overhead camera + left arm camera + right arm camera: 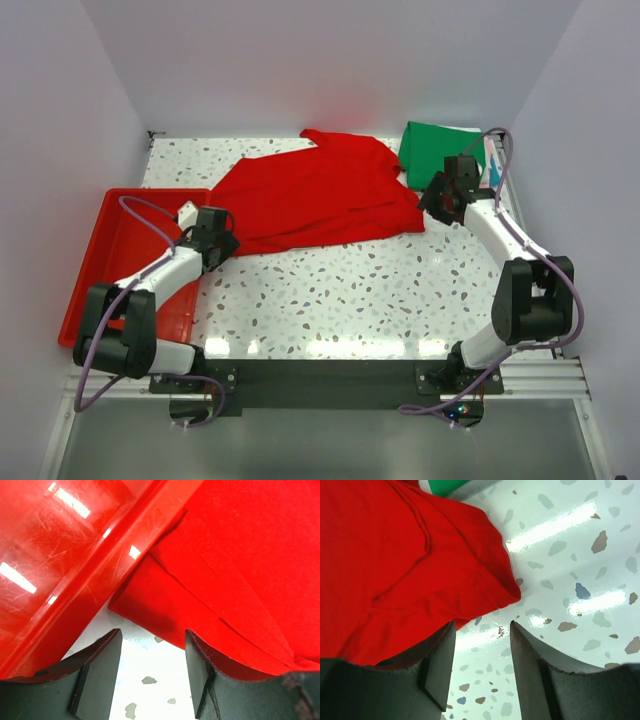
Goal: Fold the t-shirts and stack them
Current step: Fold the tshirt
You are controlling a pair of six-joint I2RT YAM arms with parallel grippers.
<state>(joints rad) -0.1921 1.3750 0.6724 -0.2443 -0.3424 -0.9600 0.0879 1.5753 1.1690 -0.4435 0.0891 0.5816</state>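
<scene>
- The left jaws are apart. Nothing is between them. Only the speckled counter [150, 672] shows in the gap.
- The red t-shirt [240, 555] lies on the counter just in front of the left jaws. One corner of it points toward the gap. The right-hand finger of these jaws sits over the shirt's near edge. I cannot tell if it touches the cloth.
- The red tray [60, 555] is in front of the left jaws and off to their left side. The shirt's corner lies right against the tray's wall.
- The right jaws are apart too, and they hold nothing. The shiny counter shows between them.
- In the right wrist view, the red t-shirt fills the space in front of the right jaws and to their left. Its rounded edge stops just ahead of the gap. The left-hand finger is over the cloth there.
- The green t-shirt [435, 150] is folded. It lies past the right jaws, farther away than the red one. Just a small bit of green peeks out at the top of the right wrist view.
- From above, the red t-shirt is spread out, a bit wrinkly, between the two sets of jaws. The left jaws are at its one near corner and the right jaws at its other.
</scene>
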